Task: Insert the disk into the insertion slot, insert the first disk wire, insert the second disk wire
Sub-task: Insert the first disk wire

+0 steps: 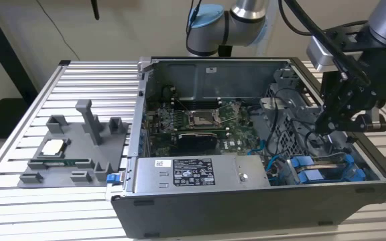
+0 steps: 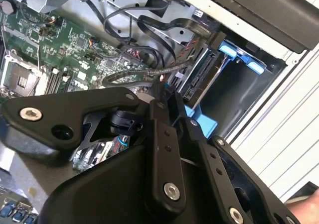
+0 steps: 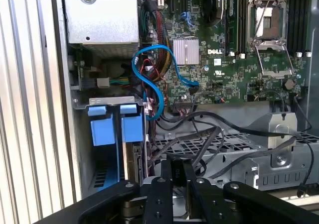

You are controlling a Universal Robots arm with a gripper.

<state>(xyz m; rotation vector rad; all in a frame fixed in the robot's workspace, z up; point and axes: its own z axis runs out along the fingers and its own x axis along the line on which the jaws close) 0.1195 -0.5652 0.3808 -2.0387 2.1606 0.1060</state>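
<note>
The disk (image 2: 198,80) stands on its edge inside the insertion slot (image 3: 106,101), at the front corner of the open computer case (image 1: 247,211) on the exterior view's right. Its connector edge faces the inside of the case, and its bright blue carrier (image 2: 234,52) shows at both ends. In the first wrist view two blue tabs (image 3: 103,129) hang side by side at the mouth of the slot. The gripper (image 1: 321,128) hangs inside the case, near the connector edge of the disk and above a bundle of black cables (image 3: 209,134). The jaws are narrow, almost together. A black braided cable (image 2: 144,73) passes right at their tips, but I cannot tell if they pinch it. A light blue cable (image 3: 149,74) curls between the slot and the motherboard (image 1: 200,120). The grey power-supply box (image 1: 200,170) lies along the front wall. The case rests on a slatted metal table (image 1: 18,211), beside a grey parts holder (image 1: 72,150).
</note>
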